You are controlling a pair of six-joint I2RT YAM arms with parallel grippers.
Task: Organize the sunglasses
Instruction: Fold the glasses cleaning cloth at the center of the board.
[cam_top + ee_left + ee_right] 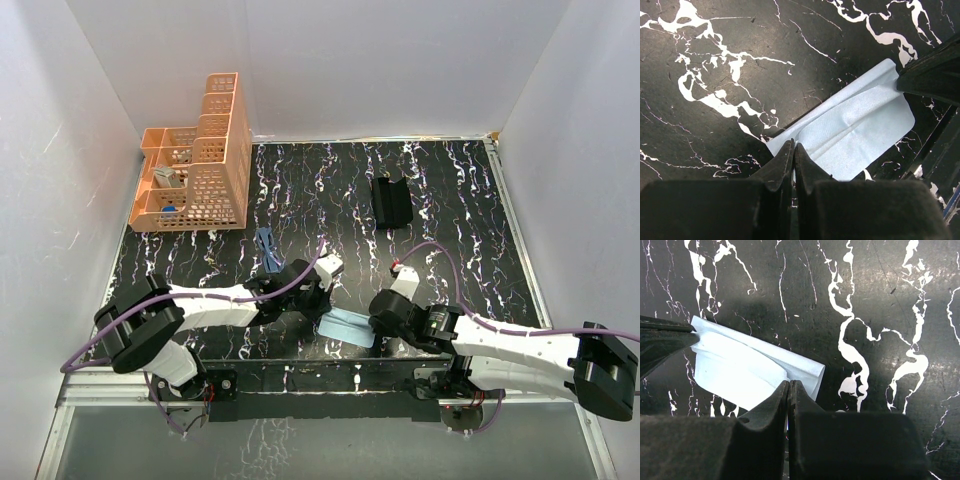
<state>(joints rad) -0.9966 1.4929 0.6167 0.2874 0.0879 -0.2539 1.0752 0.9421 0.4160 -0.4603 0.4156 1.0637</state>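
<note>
While both arms meet at near centre, the light blue cloth [855,130] is the item in hand: left gripper [794,150] clenched on one corner, right gripper [788,387] clenched on the opposite corner. The step is judged to be cloth folding (glasses untouched). The sunglasses [268,247] lie folded on the table [470,230], just far of the left wrist, apart from the cloth. Next move likely needs matched travel of both grips. The near table edge is close; open room lies farther out, between the orange organizer [200,160] on the far left and the black case [391,200] on the right.

Dark blue sunglasses [266,244] between orange rack [226,190], black case [392,201] and light blue cloth [348,326]
</note>
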